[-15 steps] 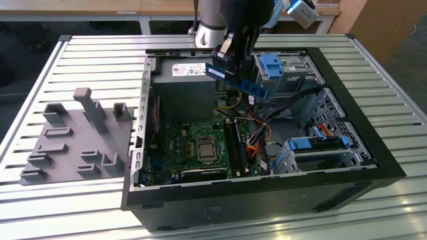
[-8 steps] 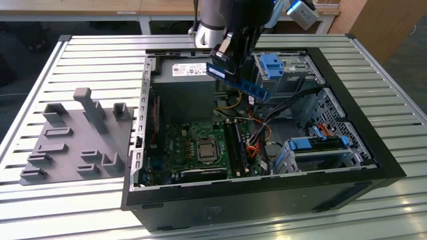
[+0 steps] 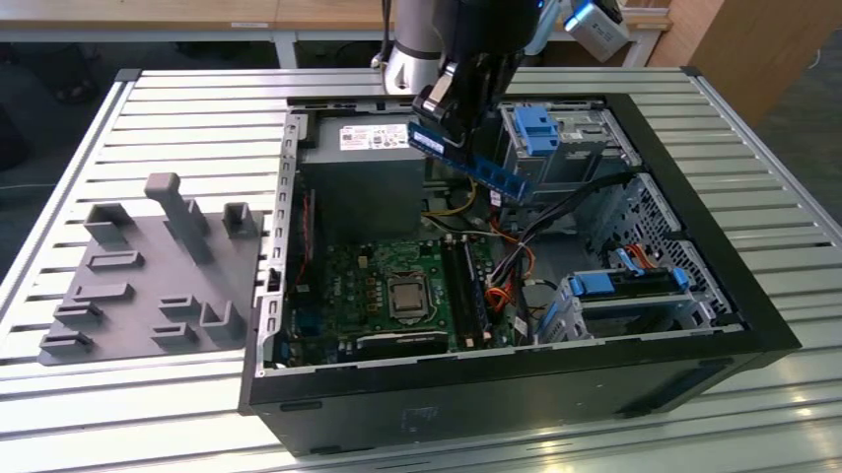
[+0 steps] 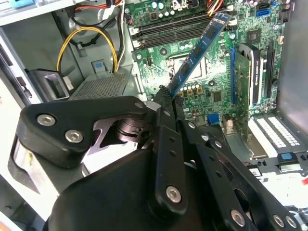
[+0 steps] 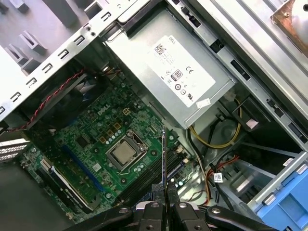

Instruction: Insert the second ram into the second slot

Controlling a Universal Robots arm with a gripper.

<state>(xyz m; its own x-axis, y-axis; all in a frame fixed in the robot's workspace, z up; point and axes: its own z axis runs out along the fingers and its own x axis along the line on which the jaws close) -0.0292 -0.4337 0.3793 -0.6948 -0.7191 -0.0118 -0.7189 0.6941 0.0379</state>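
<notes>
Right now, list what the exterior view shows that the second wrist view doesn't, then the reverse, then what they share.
Exterior view, not second wrist: the grey fixture block on the slatted table at the exterior view's left, and the black case seen from outside.
Second wrist view, not exterior: the gripper close up, its bolted black links meeting on the second ram.
Both: the gripper shut on the second ram, which is tilted above the motherboard and not seated in a slot.
</notes>
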